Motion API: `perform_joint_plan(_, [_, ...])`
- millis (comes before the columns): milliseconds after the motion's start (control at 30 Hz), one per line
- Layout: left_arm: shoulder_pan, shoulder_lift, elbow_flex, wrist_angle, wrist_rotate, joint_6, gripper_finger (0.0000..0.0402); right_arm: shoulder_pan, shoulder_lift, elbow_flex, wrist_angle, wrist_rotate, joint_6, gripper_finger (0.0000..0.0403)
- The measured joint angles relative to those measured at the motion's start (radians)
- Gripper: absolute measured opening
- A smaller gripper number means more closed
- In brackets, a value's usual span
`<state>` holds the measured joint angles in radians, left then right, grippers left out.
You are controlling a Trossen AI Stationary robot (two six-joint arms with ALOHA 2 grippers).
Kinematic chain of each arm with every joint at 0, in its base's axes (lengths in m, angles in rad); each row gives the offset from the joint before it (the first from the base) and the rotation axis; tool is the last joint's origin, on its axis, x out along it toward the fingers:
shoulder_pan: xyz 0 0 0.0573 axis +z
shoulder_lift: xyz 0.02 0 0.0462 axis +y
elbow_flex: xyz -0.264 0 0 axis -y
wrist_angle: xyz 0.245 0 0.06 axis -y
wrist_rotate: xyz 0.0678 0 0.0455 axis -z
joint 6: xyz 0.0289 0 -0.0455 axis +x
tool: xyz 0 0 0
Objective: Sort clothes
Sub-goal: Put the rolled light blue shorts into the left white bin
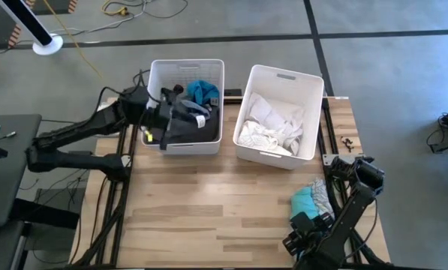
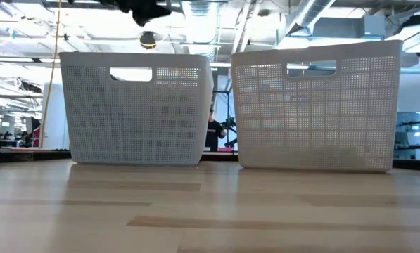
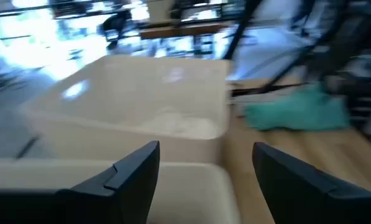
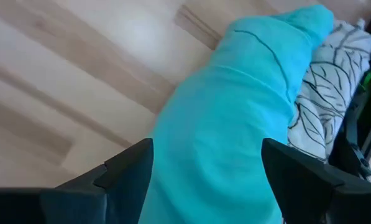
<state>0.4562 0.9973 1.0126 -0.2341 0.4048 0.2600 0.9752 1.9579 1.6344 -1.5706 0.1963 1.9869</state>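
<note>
Teal garment (image 1: 305, 201) and patterned white one (image 1: 323, 193) at table's (image 1: 208, 217) right edge, right gripper (image 4: 207, 168) open over the teal. White clothes (image 1: 272, 124) fill right bin (image 1: 242, 154); dark and blue clothes (image 1: 197, 105) left bin (image 1: 157, 71), left gripper (image 1: 180, 112) open above.

Teal garment (image 4: 229, 124), white leaf-print cloth (image 4: 328, 87), white bins (image 1: 276, 112).

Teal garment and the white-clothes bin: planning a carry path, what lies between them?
Only bare tabletop separates the teal garment from the bin, seen in the high view.
</note>
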Motion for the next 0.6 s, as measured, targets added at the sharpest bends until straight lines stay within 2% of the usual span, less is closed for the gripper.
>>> perform_joint_plan(100, [-0.073, -0.006, 0.000, -0.003, 0.035, 0.000, 0.0250, 0.000, 0.000, -0.035, 0.010, -0.023, 0.029, 0.0323])
perform_joint_plan(333, [-0.245, 0.000, 0.000, -0.027, 0.037, 0.015, 0.0250, 0.000, 0.000, -0.096, 0.022, -0.059, 0.074, 0.0334])
perform_joint_plan(600, [-0.387, 0.006, 0.000, -0.066, 0.036, 0.020, 0.0250, 0.000, 0.000, -0.178, 0.115, -0.071, 0.091, 0.0335])
